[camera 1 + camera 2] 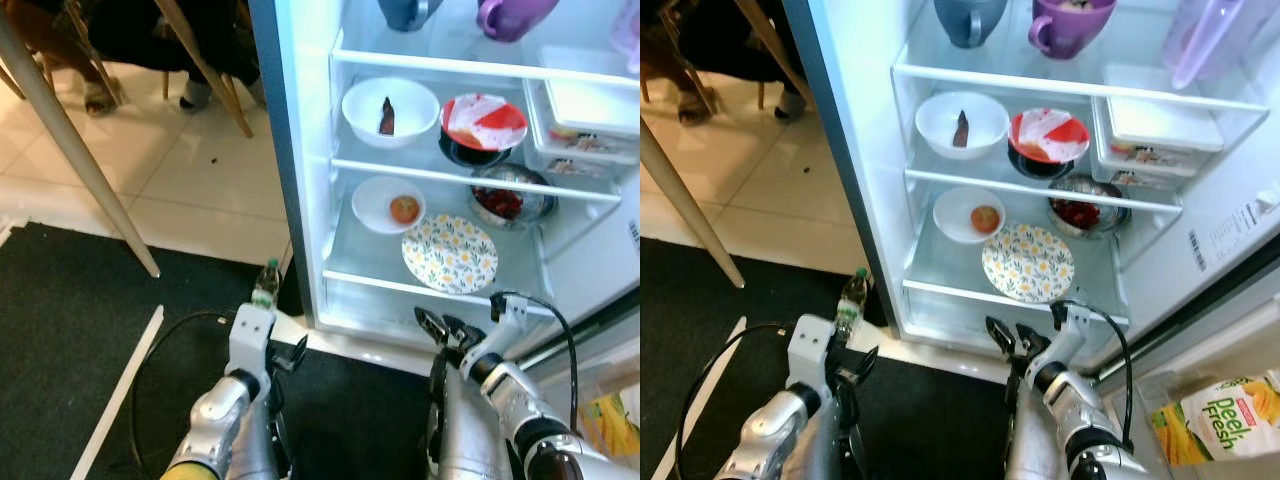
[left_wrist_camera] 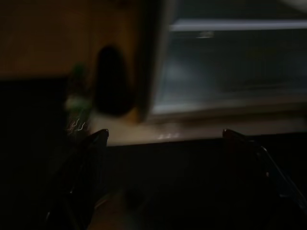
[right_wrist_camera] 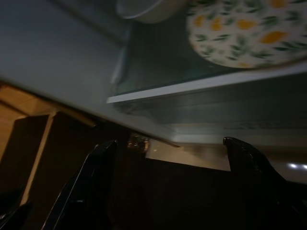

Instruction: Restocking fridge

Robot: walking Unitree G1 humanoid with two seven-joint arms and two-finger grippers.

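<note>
Fridge [image 1: 855,150] restocking is seen with the door swung wide and both arms held low before the cabinet's bottom edge. The right end effector [image 1: 1008,338] is spread open and grips nothing, its black fingers [image 3: 96,167] apart just below the front lip of the lowest shelf [image 1: 940,292]. On that shelf, close to the lip, a yellow-flowered plate [image 1: 1028,262] is laid flat, with a white bowl holding a red fruit [image 1: 968,214] beside it on the robot's left and a metal bowl of dark red food [image 1: 1086,212] behind it on the right; bare glass is left along the shelf's left edge. The left end effector [image 2: 165,143] is also held open and empty, its fingers [image 2: 91,158] pointed toward the fridge's base where a small green-capped bottle [image 1: 265,283] lies on the floor at the cabinet's left corner, beside the edge of the dark mat [image 1: 70,330]. On the shelf above, a white bowl with a dark piece [image 1: 961,123] and a red-and-white covered dish [image 1: 1048,135] are set side by side, clear containers [image 1: 1155,135] to their right. Mugs [image 1: 1070,22] are stood on the top shelf. A yellow snack bag [image 1: 1225,415] is seen low on the right, and pale tiles [image 1: 190,170] with chair legs [image 1: 70,150] lie to the left.
</note>
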